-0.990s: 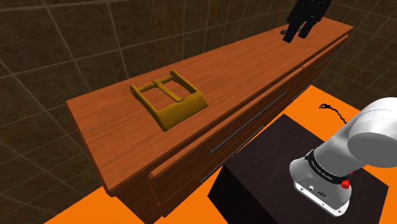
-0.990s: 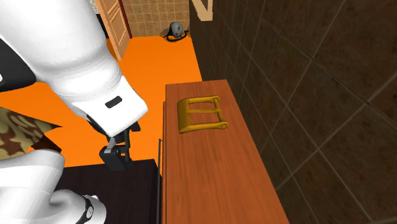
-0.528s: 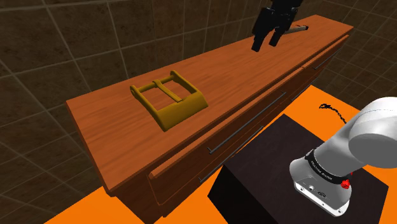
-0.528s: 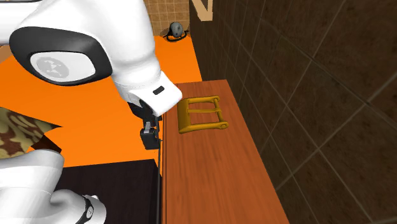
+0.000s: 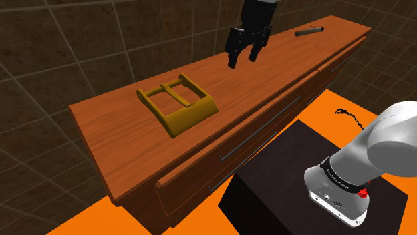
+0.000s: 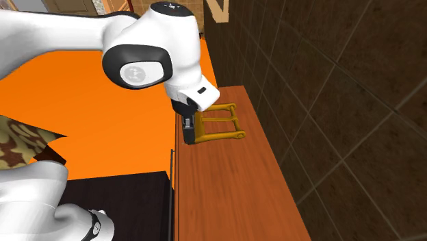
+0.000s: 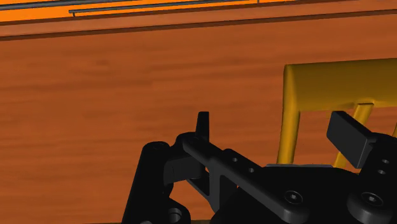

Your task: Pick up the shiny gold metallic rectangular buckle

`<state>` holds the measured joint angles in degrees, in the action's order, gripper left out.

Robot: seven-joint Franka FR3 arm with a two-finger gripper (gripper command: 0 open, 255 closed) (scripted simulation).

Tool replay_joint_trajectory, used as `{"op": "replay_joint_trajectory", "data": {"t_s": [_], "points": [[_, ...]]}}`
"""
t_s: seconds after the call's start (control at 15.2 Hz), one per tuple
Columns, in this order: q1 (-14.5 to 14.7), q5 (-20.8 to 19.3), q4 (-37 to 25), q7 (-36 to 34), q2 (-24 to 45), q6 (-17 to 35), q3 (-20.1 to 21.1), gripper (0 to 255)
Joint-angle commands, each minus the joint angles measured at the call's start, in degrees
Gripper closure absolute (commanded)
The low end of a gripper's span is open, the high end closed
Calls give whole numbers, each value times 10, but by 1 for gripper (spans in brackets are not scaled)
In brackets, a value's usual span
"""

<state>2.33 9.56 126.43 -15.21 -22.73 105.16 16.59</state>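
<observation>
Fingers of the black gripper (image 5: pixel 242 60) are held apart above the wooden dresser top (image 5: pixel 113 130). The gold buckle (image 5: pixel 190 115) is seen lying flat there, near the gripper and apparently untouched.

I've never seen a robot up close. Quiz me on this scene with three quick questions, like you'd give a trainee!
1. True or false: the tool is clasping the gold buckle.
2. What does the gold buckle lie on? A) the orange floor B) the wooden dresser top C) the black stand
3. Fill the gap: the tool is ____ (open or shut).

Key: 1 false, as the tool hangs above the wood, apart from the buckle. 2 B. 3 open.
</observation>
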Motion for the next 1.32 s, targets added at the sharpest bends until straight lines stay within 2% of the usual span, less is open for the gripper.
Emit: {"op": "replay_joint_trajectory", "data": {"t_s": [0.0, 0.53, 0.92, 1.25], "points": [[4, -3, -21, -24, 41, 22, 22, 0], [20, -57, -121, -113, 208, 84, 81, 0], [55, -125, -230, -183, 346, 100, 101, 0], [59, -133, -215, -188, 362, 128, 98, 0]]}}
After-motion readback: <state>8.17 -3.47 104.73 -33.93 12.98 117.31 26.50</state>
